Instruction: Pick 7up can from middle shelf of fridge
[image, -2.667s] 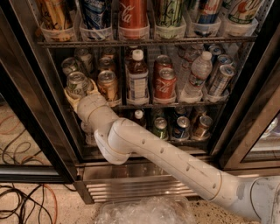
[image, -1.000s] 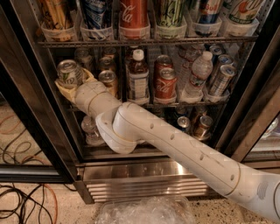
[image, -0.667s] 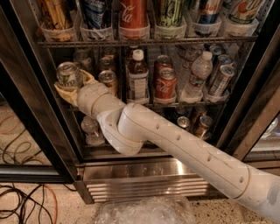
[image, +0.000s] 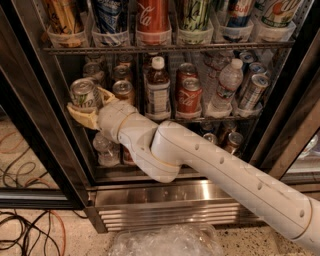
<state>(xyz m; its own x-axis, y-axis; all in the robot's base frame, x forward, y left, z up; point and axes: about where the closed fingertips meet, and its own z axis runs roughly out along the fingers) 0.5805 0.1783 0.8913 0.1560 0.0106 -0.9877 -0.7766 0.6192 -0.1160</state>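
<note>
One gripper (image: 89, 103) around 7up can (image: 83, 92), left, slightly lower

The silver can (image: 83, 93) was held upright, clasped by the gripper (image: 88, 103), at the left end of the fridge's (image: 165, 199) middle shelf (image: 220, 119).

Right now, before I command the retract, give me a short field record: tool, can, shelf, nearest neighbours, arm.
tool: at the left end of the middle shelf, one finger on each side of the 7up can
tool state: shut on the can
7up can: roughly upright, silver top showing
nearest neighbours: gold-brown can just right of the tool, then a dark bottle
arm: comes in from lower right, crossing in front of the fridge and its lower rack
</note>
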